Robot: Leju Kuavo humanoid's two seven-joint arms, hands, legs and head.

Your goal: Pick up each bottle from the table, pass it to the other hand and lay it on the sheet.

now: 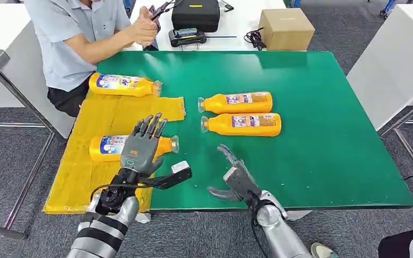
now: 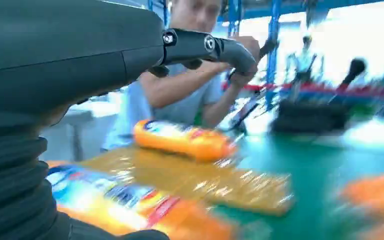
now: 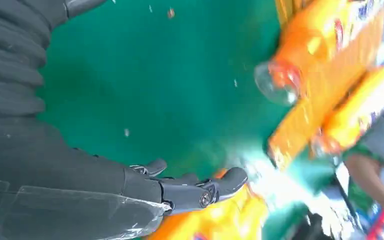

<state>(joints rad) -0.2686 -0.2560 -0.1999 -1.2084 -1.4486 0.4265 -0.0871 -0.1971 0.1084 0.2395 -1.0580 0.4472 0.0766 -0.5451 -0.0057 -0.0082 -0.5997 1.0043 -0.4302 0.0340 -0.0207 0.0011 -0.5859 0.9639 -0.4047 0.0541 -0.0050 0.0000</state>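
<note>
Two orange bottles lie on the yellow sheet at the table's left: one near me and one at its far end. Two more orange bottles lie side by side on the green mat, one farther and one nearer. My left hand hovers over the near sheet bottle with fingers spread, holding nothing. My right hand is over bare green mat near the front edge, fingers apart and empty. The left wrist view, blurred, has the near bottle and the far one.
A person sits at the far left corner of the table, hands raised over it. Behind the green mat stand a cardboard box, a black case and cables. The table's front edge runs just before my hands.
</note>
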